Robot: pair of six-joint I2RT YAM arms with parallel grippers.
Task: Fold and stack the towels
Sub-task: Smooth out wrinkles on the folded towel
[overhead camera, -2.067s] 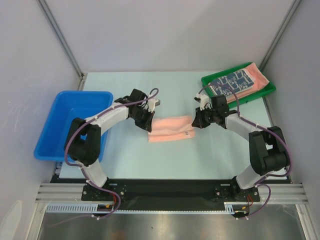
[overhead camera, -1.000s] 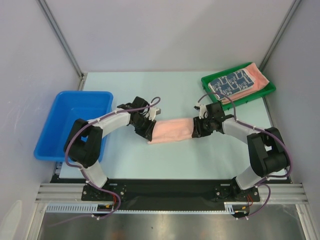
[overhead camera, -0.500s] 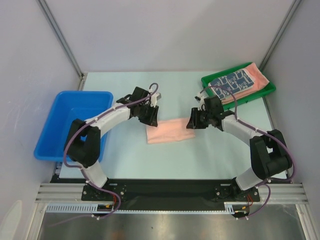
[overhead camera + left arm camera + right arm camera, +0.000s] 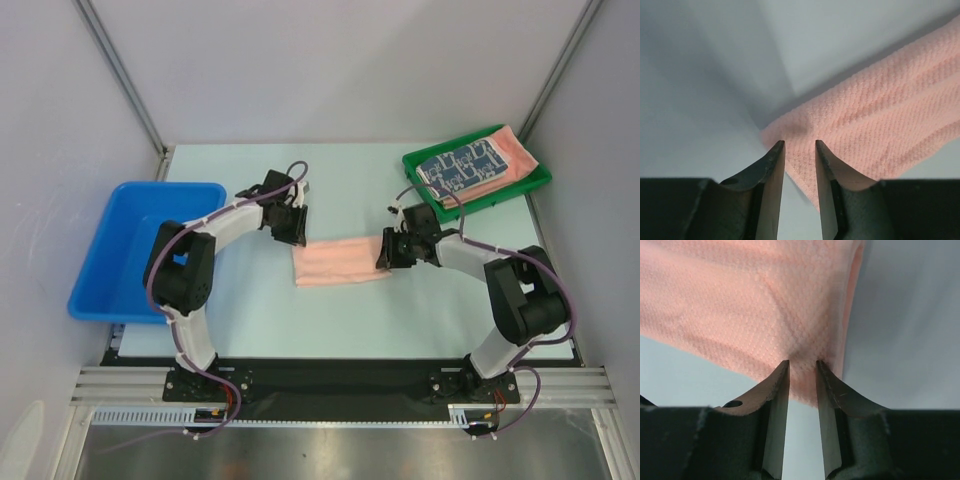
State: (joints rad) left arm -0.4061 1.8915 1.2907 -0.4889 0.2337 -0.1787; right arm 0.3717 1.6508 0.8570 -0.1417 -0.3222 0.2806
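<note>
I see the salmon-pink towel point(image 4: 340, 261) lying flat on the table, well to the left of the green tray point(image 4: 535, 181) and on its near side. Its long axis runs crosswise toward the tray, the tray-side end angled slightly farther back. My right gripper point(image 4: 802, 362) is slightly open at that end's puckered edge. My left gripper point(image 4: 797, 145) shows a narrow gap at the corner farthest from the tray, and I cannot tell whether it grips.

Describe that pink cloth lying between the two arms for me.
The salmon-pink towel is soft, woven-textured cloth, folded into a long flat band lying on the pale table. The right gripper is at its right end, jaws slightly apart; the left gripper sits at its far-left corner, jaws slightly apart.
</note>
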